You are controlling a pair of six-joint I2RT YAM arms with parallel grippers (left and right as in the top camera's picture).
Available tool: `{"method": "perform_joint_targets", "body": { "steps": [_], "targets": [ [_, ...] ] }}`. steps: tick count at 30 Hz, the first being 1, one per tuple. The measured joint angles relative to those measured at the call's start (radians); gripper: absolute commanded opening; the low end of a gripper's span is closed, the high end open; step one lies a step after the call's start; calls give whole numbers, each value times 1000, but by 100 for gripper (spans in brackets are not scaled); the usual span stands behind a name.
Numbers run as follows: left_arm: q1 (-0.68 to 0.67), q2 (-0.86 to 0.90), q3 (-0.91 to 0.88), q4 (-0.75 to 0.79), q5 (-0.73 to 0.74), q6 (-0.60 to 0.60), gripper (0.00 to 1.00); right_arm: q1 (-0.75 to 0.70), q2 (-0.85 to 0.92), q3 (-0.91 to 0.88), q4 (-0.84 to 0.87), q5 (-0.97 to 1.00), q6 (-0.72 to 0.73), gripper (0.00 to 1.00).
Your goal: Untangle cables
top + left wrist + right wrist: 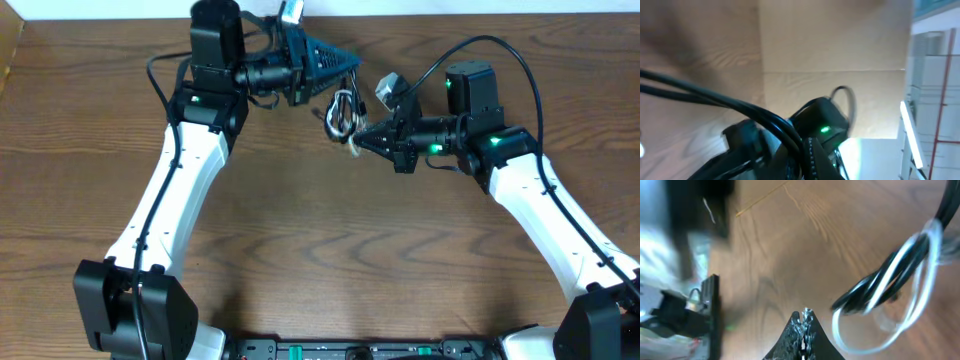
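Untangle | right gripper pinched together, empty; cables at its two o'clock | I'd open and swing there | left gripper closed, catch unclear

Blurred, cut-off parts
The cable coil is blurring and running off the right wrist view's edge; thick black wires are smearing, unfocused, across the left wrist view.
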Motion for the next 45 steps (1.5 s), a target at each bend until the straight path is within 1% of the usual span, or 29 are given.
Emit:
{"method": "perform_joint_targets", "body": {
  "steps": [2, 4, 6, 9, 11, 15, 17, 20, 24, 26, 28, 33, 36, 37, 38, 39, 41, 42, 45],
  "targets": [
    [12, 0, -2, 94, -2, -48, 7, 0, 0, 1, -32, 24, 52, 1],
    [37, 0, -1, 198, -1, -97, 7, 0, 0, 3, -106, 113, 147, 1],
    [63, 0, -1, 216, 0, -114, 8, 0, 0, 4, -162, 200, 221, 1],
    [97, 0, -1, 196, 0, -104, 7, 0, 0, 4, -253, 357, 336, 1],
    [108, -1, -1, 105, -1, -62, 8, -1, 0, 4, -284, 413, 375, 1],
    [94, 0, -11, -142, -26, 82, 7, -1, 0, 4, -328, 486, 436, 1],
    [77, 0, -16, -298, -79, 188, 7, -1, 0, 4, -344, 505, 449, 1],
    [47, 1, -21, -433, -164, 311, 7, -3, 0, 4, -359, 521, 460, 1],
    [2, 1, -22, -533, -271, 425, 7, -22, 0, 4, -360, 531, 467, 1],
    [-21, 1, -22, -566, -317, 464, 7, -40, 0, 4, -360, 537, 467, 1],
    [-37, 1, -22, -602, -354, 494, 7, -55, 0, 5, -364, 551, 467, 1],
    [-65, 1, -23, -657, -415, 553, 7, -87, 0, 33, -438, 602, 470, 2],
    [-88, 1, -23, -689, -443, 585, 7, -92, -5, 72, -476, 612, 470, 9],
    [-96, 1, -23, -700, -451, 594, 8, -92, -8, 78, -485, 612, 470, 14],
    [-103, 1, -23, -718, -460, 603, 9, -92, -10, 80, -488, 612, 470, 15],
    [-114, 1, -23, -740, -475, 613, 22, -92, -13, 80, -496, 612, 468, 19],
    [-136, 1, -24, -776, -507, 641, 39, -92, -14, 81, -512, 613, 467, 28],
    [-150, 0, -24, -806, -532, 650, 52, -92, -14, 81, -520, 615, 465, 32],
    [-165, 0, -24, -885, -621, 688, 62, -98, -15, 81, -537, 622, 462, 38]
  ]
}}
